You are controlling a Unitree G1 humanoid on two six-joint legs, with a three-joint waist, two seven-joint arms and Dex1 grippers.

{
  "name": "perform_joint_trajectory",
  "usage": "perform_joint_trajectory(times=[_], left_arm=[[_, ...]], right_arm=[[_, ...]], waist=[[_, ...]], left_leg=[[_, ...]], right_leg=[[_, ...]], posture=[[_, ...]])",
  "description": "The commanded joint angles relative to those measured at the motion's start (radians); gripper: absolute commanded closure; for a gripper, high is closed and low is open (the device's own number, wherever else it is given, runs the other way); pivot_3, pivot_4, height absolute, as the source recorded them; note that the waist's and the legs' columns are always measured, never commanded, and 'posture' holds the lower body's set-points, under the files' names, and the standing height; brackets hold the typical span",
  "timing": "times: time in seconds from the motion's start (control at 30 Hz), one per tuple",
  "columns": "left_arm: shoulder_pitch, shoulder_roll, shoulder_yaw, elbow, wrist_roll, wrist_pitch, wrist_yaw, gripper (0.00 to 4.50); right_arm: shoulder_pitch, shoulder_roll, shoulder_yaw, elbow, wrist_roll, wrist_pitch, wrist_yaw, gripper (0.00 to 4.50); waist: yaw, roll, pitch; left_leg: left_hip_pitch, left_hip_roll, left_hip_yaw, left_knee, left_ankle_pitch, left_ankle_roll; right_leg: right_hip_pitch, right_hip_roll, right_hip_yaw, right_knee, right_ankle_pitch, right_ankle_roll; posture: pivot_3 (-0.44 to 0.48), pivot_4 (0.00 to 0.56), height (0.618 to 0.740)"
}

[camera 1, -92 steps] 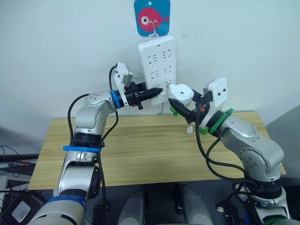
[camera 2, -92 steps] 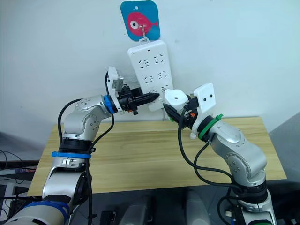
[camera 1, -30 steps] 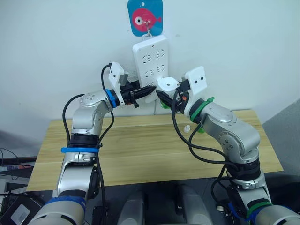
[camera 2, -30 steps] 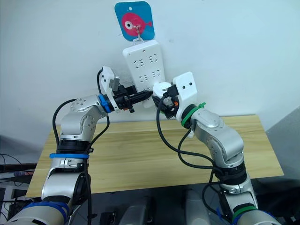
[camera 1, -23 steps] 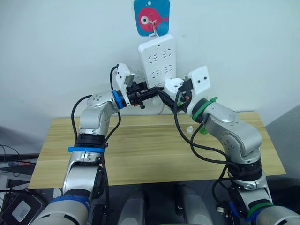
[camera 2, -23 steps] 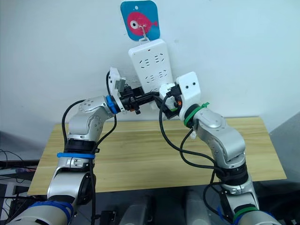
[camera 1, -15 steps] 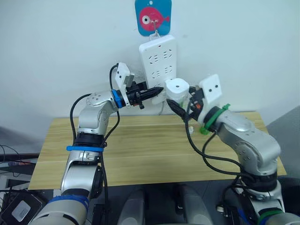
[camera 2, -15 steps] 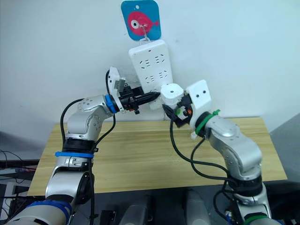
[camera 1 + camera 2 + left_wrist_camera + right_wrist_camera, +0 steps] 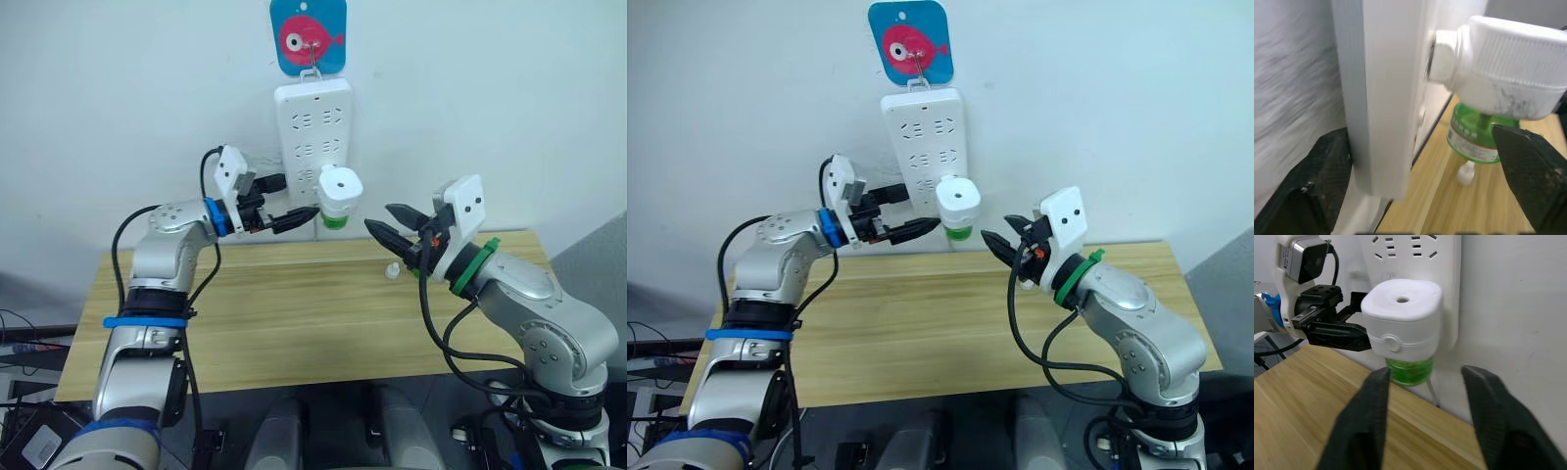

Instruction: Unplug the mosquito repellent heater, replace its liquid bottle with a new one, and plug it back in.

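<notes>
Mosquito repellent heater (image 9: 339,191) with green bottle (image 9: 1409,370), label print unreadable, sits plugged into the power strip (image 9: 312,137) at frame upper centre; left gripper (image 9: 302,216) fingers straddle the strip's lower edge, right gripper (image 9: 392,224) fingers apart, empty

Pale wall (image 9: 118,88) behind a wooden table (image 9: 294,323)

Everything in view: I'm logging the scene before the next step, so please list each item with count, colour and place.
mosquito repellent heater: 1, white, plugged into the power strip's lower part
liquid bottles: 2, green, one under the heater, one on the table by the small cap
power strip: 1, white, hanging on the wall
fish hook plate: 1, blue and pink, above the strip
small cap: 1, white, on the table near the wall
table: 1, light wood
left gripper: open around the strip's lower edge
right gripper: open, apart from the heater
</notes>
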State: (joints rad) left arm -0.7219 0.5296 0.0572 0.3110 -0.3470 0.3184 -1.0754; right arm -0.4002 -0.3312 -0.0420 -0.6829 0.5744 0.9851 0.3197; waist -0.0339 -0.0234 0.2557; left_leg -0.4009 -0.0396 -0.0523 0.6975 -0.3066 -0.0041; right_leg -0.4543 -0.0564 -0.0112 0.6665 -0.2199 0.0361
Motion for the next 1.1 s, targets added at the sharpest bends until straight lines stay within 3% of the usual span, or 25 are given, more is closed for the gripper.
perform_joint_trajectory(times=[0.03,0.1,0.13,0.27,0.43,1.1], left_arm=[[0.040,0.046,0.032,-0.112,-0.034,0.022,-0.008,0.00],[0.058,0.057,0.035,-0.148,-0.048,0.042,-0.009,0.00],[0.072,0.066,0.036,-0.195,-0.071,0.077,-0.017,0.00],[0.143,0.115,0.032,-0.408,-0.183,0.236,-0.044,0.00],[0.160,0.148,0.040,-0.542,-0.269,0.344,-0.022,0.00],[0.143,0.164,0.022,-0.530,-0.270,0.343,0.003,0.00]], right_arm=[[-0.001,0.011,0.038,-0.014,0.014,-0.050,0.023,3.63],[-0.002,0.010,0.052,-0.007,0.011,-0.061,0.030,4.38],[-0.007,0.013,0.069,0.002,0.005,-0.071,0.035,4.45],[-0.044,0.040,0.129,0.073,-0.027,-0.115,0.036,4.45],[-0.069,0.058,0.150,0.131,-0.068,-0.151,0.021,4.45],[-0.120,0.116,0.193,0.181,-0.082,-0.153,0.038,4.45]], waist=[[0.001,0.000,0.000],[0.002,0.000,0.000],[0.003,0.000,0.000],[0.004,0.000,0.000],[0.006,0.000,0.000],[0.005,0.000,0.000]], left_leg=[[0.000,0.000,0.000,0.000,0.000,0.000],[0.000,0.000,0.000,0.000,0.000,0.000],[0.000,0.000,0.000,0.000,0.000,0.000],[0.000,0.000,0.000,0.000,0.000,0.000],[0.000,0.000,-0.001,0.000,0.000,0.000],[0.000,0.000,-0.001,0.000,0.000,0.000]], right_leg=[[0.000,0.000,0.000,0.000,0.000,0.000],[0.000,0.000,0.000,0.000,0.000,0.000],[0.000,0.000,0.000,0.000,0.000,0.000],[0.000,0.000,0.000,-0.001,0.000,0.000],[0.001,0.000,0.000,0.000,0.000,0.000],[0.000,0.000,0.000,0.000,0.000,0.000]], posture=[[-0.011,0.223,0.740],[-0.011,0.223,0.740],[-0.001,0.221,0.740],[0.016,0.221,0.740],[0.022,0.221,0.740],[0.026,0.230,0.740]])
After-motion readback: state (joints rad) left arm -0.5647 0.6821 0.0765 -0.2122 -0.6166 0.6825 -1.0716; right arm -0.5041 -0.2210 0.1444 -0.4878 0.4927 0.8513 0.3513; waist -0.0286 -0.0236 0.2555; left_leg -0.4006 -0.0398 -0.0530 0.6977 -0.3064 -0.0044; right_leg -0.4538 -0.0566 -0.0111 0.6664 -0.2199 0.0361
